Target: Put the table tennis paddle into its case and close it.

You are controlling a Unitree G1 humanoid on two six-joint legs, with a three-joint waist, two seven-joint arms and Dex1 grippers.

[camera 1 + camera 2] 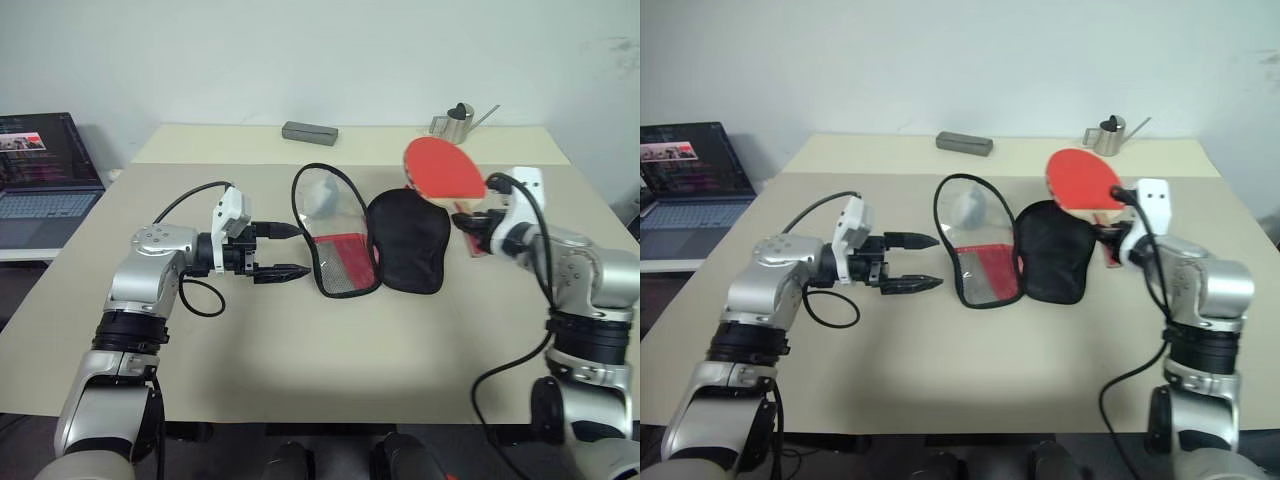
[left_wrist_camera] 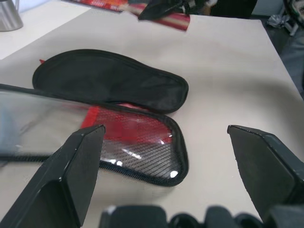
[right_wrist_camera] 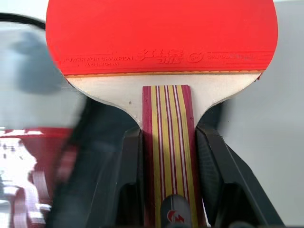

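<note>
Left claw (image 1: 292, 250), its black fingers spread wide and empty, hovers level just beside the case (image 1: 370, 243), a paddle-shaped soft pouch lying unzipped on the beige table (image 1: 300, 350): the clear-windowed red mesh half leans up nearer that claw, the black fabric half lies flat. Right claw (image 3: 168, 156) is clamped on the striped wooden handle of the red-rubber table tennis paddle (image 1: 445, 170), held up beyond the black half. Judged step: carrying the paddle to the case. Next it needs lowering between the halves, blade first.
</note>
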